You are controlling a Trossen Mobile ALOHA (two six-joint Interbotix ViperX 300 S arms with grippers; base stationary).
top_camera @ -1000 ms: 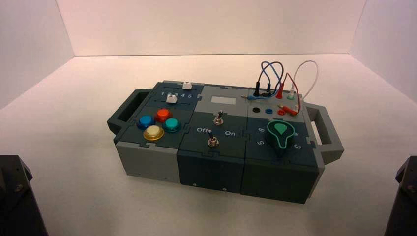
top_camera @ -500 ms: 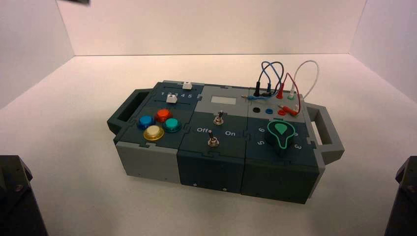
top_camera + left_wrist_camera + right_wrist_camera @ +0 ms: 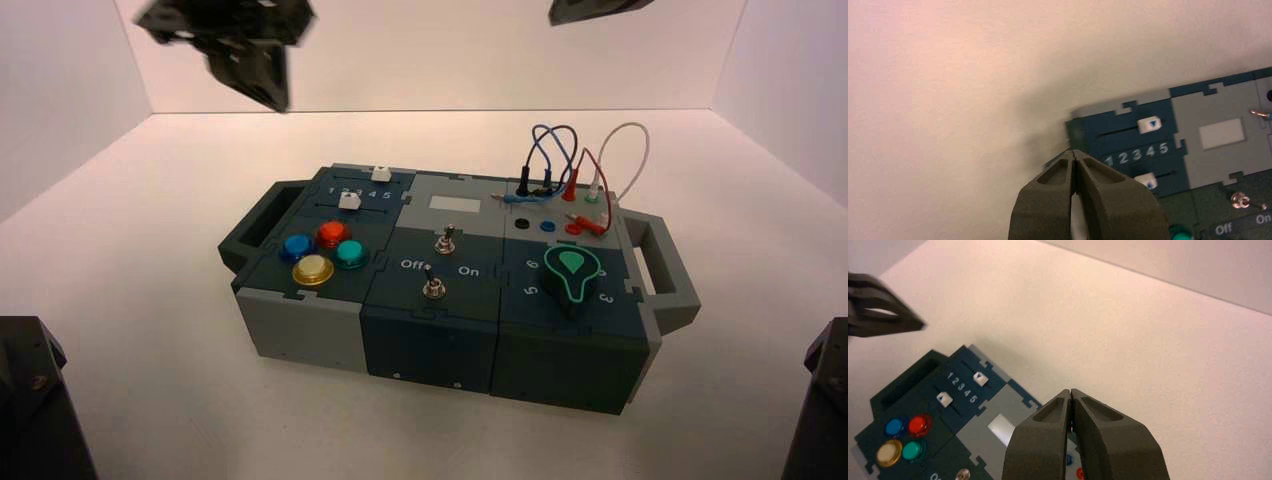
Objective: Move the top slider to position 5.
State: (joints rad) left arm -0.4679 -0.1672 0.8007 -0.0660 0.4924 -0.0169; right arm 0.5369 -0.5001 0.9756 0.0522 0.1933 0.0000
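Above the box's far left corner, left gripper [image 3: 262, 75] newly in view, fingers pressed together, touching nothing. Right gripper [image 3: 590, 10] also newly arrived at the far edge, high up, fingers likewise closed. Box [image 3: 300, 335] unmoved. Top slider [image 3: 1149, 124] near the far left corner, sitting about over numeral 4. Second slider [image 3: 1145, 180] beside it. Round buttons [image 3: 320, 253] and toggle switches [image 3: 432, 288] nearer. Nothing blocks the slider.
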